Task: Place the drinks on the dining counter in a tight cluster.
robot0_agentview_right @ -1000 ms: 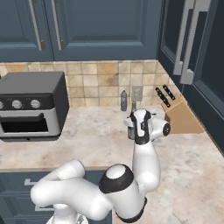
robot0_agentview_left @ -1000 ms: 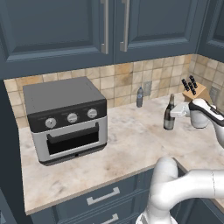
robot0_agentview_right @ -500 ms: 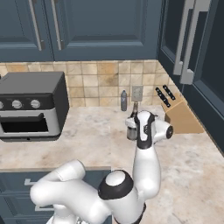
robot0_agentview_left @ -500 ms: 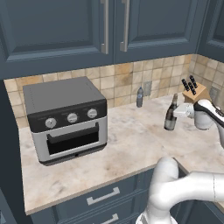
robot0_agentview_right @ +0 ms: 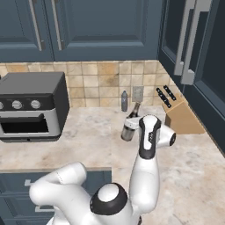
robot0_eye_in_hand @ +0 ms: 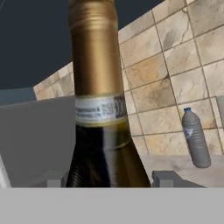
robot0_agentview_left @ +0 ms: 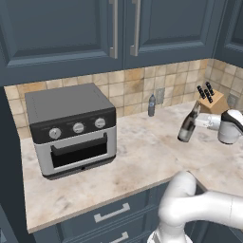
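Fingers (robot0_eye_in_hand: pixel 107 178) clamped on tilted wine bottle (robot0_agentview_left: pixel 188 124) above open worktop (robot0_agentview_left: pixel 142 156), clear of knife block (robot0_agentview_left: pixel 212 100)

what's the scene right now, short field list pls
surface: marble worktop under dark blue wall cabinets
hand: hand closed on the wine bottle, a finger on either side of its body
wine bottle: wine bottle, tilted, lifted off the worktop
small bottle: grey-blue bottle upright by the tiled wall
toaster oven: toaster oven at the left, door shut
knife block: knife block at the right, near the wall
task state: wine bottle in the hand, over the worktop
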